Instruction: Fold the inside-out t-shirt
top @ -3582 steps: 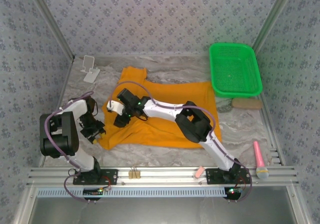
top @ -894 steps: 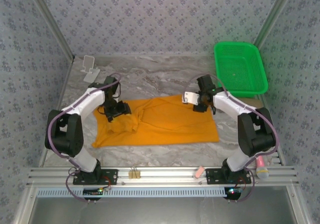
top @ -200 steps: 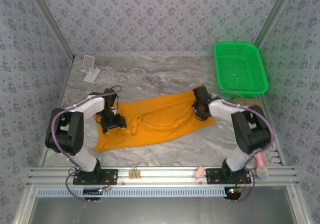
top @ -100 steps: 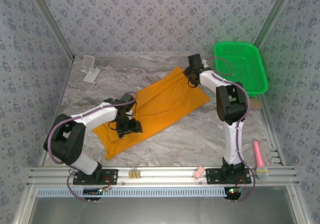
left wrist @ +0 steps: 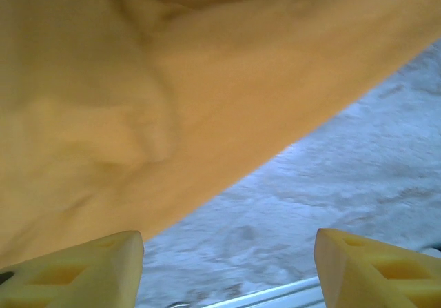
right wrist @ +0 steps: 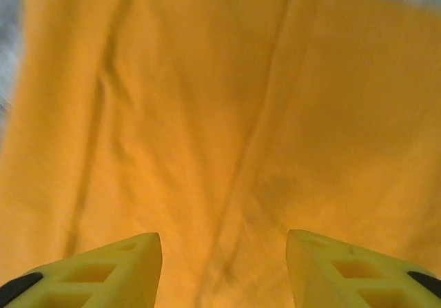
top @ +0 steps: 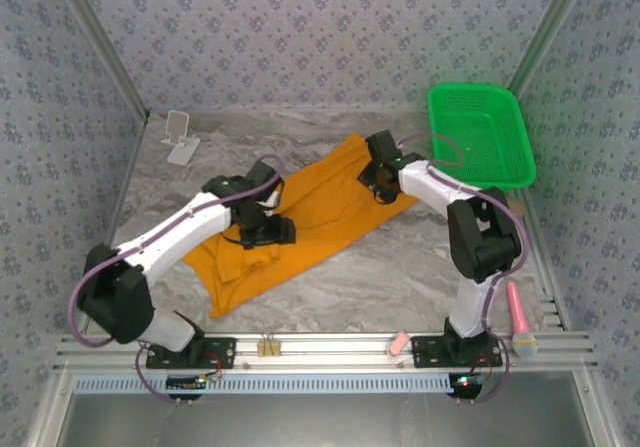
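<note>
The left arm [top: 170, 235] is stretched forward and inward, and the left gripper [top: 265, 233] is held with jaws spread wide. The right arm [top: 440, 193] is reached far forward, and the right gripper [top: 386, 189] is held with jaws parted.

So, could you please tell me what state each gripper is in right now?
Left gripper: open, holding nothing.
Right gripper: open, holding nothing, over the t-shirt.
</note>
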Motion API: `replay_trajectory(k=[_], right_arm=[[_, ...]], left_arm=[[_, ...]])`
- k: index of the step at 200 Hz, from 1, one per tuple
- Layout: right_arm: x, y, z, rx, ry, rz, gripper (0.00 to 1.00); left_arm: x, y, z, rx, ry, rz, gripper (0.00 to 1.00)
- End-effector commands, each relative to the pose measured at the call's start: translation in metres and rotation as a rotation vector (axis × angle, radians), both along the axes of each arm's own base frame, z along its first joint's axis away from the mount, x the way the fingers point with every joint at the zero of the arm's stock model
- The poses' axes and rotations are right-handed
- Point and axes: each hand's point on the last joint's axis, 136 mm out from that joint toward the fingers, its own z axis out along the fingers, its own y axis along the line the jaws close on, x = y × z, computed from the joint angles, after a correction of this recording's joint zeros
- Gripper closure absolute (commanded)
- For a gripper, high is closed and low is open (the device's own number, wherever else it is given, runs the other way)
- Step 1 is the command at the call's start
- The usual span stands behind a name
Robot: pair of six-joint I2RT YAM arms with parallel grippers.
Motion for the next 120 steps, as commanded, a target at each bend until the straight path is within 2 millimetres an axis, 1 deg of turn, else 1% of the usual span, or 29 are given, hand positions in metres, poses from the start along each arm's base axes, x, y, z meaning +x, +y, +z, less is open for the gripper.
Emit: replay_trajectory(k=[1,9,19,40,48,55,68,78,94,98,99,105,120], right_arm=[[-0.011,0.012,-0.034,0.029,0.094,0.024,0.5],[-0.007,0.017,-0.041,0.048,0.097,0.038,0.52],[-0.004,0.017,-0.049,0.038,0.096,0.036,0.54],[0.014,0.018,-0.06,0.039,0.083,0.05,0.58],[0.023,0.019,-0.065,0.052,0.079,0.064,0.59],[0.03,0.018,-0.068,0.059,0.078,0.06,0.59],[0.049,0.019,-0.067,0.085,0.036,0.071,0.6],[0.062,0.018,-0.066,0.085,0.016,0.068,0.6],[0.087,0.019,-0.058,0.076,-0.027,0.083,0.6],[0.093,0.02,-0.058,0.076,-0.036,0.09,0.6],[0.093,0.019,-0.059,0.076,-0.034,0.09,0.6],[0.103,0.023,-0.056,0.091,-0.048,0.103,0.6],[0.123,0.033,-0.048,0.141,-0.092,0.131,0.6]], left_arm=[[-0.029,0.057,-0.024,0.206,0.11,-0.021,0.34],[-0.035,0.061,-0.033,0.214,0.131,-0.024,0.33],[-0.043,0.064,-0.043,0.221,0.154,-0.02,0.34],[-0.051,0.073,-0.066,0.254,0.175,-0.005,0.34],[-0.055,0.072,-0.076,0.248,0.201,-0.003,0.34],[-0.059,0.066,-0.084,0.216,0.23,0.001,0.34],[-0.062,0.042,-0.092,0.114,0.26,-0.016,0.36],[-0.054,0.017,-0.093,0.028,0.215,-0.058,0.36],[-0.039,-0.014,-0.09,-0.051,0.155,-0.112,0.36],[-0.037,-0.021,-0.09,-0.069,0.16,-0.124,0.36],[-0.034,-0.025,-0.089,-0.081,0.15,-0.128,0.36],[-0.027,-0.039,-0.087,-0.121,0.139,-0.143,0.36],[-0.016,-0.067,-0.094,-0.171,0.171,-0.183,0.36]])
